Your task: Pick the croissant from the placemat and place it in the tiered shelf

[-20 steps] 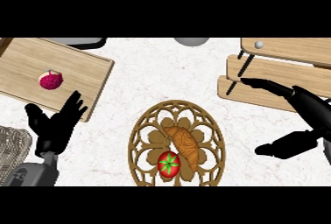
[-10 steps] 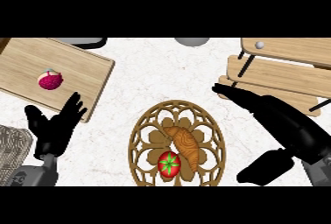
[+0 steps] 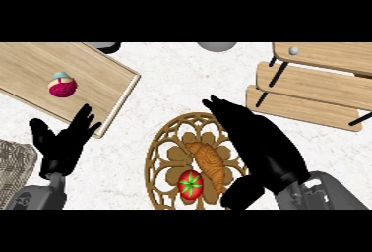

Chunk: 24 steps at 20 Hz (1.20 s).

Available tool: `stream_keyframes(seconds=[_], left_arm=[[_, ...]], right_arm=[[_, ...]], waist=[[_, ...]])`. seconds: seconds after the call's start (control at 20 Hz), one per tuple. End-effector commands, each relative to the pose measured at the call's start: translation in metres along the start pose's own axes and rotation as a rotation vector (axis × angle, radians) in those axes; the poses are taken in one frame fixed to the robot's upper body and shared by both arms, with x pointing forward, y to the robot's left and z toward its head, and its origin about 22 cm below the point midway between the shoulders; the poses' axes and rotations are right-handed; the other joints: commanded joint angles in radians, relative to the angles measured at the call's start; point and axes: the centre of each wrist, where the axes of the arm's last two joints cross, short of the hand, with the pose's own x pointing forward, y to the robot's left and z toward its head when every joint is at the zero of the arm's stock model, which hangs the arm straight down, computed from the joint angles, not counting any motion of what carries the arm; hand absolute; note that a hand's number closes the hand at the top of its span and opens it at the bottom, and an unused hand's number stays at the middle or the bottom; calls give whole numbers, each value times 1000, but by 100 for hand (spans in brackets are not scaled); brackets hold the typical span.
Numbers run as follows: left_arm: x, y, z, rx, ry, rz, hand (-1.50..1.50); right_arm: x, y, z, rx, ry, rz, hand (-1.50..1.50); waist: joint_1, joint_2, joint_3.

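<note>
White counter under us: our right hand (image 3: 254,142), fingers straight and empty, has swung from three o'clock over the placemat's right edge, still to the right of the croissant

We see even, bright, diffuse light with no single evident source. The white counter (image 3: 167,93) shows no glare. Soft, faint shadows edge the wooden board (image 3: 65,83) and the tiered shelf (image 3: 312,93). The black hands lose surface detail. Focus is uniform; edges appear undistorted.

Kitchen: marbled counter (image 3: 174,93), croissant (image 3: 209,165)
</note>
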Motion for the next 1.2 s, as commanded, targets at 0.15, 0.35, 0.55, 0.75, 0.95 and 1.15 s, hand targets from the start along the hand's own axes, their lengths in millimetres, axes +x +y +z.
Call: stream_keyframes(seconds=[0.15, 0.35, 0.55, 0.75, 0.95, 1.15], left_arm=[[-10, 13, -6, 12, 136, -22, 0], [-34, -3, 11, 7, 137, -17, 0], [-35, -14, 10, 27, 135, -18, 0], [-32, 3, 16, 12, 135, -11, 0], [-30, -2, 17, 19, 128, -15, 0], [-43, 13, 8, 22, 142, -11, 0]], right_arm=[[24, 36, -14, 71, 106, 108, -150], [29, 49, -13, 84, 154, 172, -150], [23, 55, -19, 39, 191, 165, -150], [33, 79, -21, 13, 213, 195, -150], [28, 83, -27, -4, 210, 193, -150], [18, 78, -16, 9, 202, 205, -150]], waist=[[-6, 10, -8], [-9, 8, -8], [-9, 8, -8], [-4, 8, -7], [-2, 8, -7], [-13, 10, -8]])
